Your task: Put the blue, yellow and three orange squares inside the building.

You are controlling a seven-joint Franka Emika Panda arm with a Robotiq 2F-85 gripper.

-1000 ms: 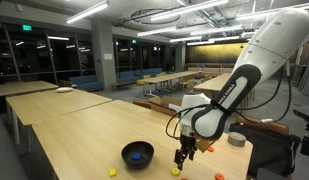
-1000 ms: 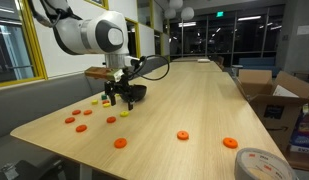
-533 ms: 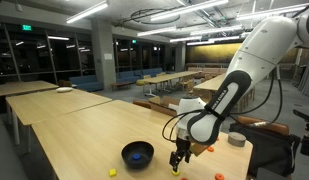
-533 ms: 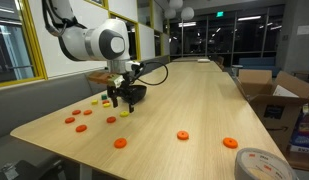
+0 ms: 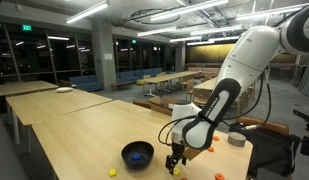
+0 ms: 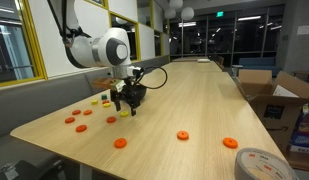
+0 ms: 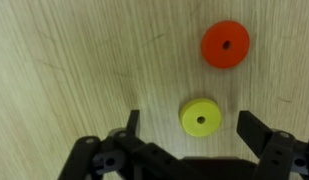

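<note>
Wrist view: the tool point(image 7: 191, 126) hangs with its two fingers spread wide and holding nothing, one on either side of a small flat yellow disc with a central hole point(image 7: 200, 119) that lies on the pale wooden desk point(image 7: 54, 60). A like orange disc point(image 7: 225, 45) lies near, apart from it. In an exterior view the tool stands low over the desk near the round black bowl point(image 5: 137, 154), and the piece is outside that bowl. The yellow disc lies flat, hole axis upright; being round, it has no long axis, so any grip direction serves. It is judged light, stiff and thin, probably smooth: best pinched across its rim, fingertips close to the desk, lest it slip out.
</note>
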